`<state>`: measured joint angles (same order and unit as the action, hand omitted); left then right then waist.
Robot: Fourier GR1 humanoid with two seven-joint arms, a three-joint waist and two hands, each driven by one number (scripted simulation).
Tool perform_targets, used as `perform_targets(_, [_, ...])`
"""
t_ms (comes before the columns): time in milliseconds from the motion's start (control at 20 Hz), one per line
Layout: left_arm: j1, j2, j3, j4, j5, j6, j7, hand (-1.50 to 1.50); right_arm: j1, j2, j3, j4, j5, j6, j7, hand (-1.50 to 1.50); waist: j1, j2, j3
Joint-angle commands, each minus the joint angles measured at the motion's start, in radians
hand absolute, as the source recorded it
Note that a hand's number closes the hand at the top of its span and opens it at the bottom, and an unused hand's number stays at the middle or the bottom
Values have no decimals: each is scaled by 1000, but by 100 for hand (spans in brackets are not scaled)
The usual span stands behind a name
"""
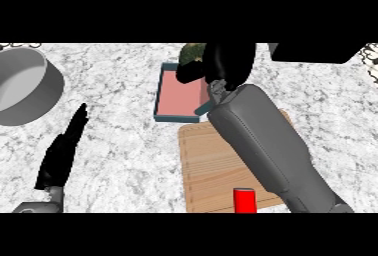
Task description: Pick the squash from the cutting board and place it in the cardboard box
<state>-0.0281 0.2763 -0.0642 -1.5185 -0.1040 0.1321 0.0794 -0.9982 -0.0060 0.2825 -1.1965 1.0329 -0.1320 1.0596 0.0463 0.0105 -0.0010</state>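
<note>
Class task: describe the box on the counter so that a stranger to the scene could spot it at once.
Start at the wooden cutting board on the grey marbled counter. Just beyond its far left corner lies a shallow rectangular box. Its blue-green walls and pink floor set it apart from the round grey pot at the left.

The single head view is looking steeply down from close above the marbled counter [125, 150], taking in the wooden cutting board [214, 170] near the lower edge and the box [181, 95] farther up, with both forearms coming in from the bottom edge.
</note>
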Motion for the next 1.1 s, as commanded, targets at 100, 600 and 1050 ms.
perform_targets(100, [-19, -16, 2, 13, -2, -2, -10, 0, -75, 6, -59, 333, -91, -202, -28, 150, 7, 4, 0])
perform_targets(600, [-20, -11, -6, -27, -13, -20, 30, 0, -200, 6, -135, 673, -244, -423, -138, -150, 25, 9, 1])
perform_targets(1050, [-40, -1, 16, 4, -14, -24, 27, 0, -187, 6, -195, 647, -256, -835, -250, -150, 8, 10, 1])
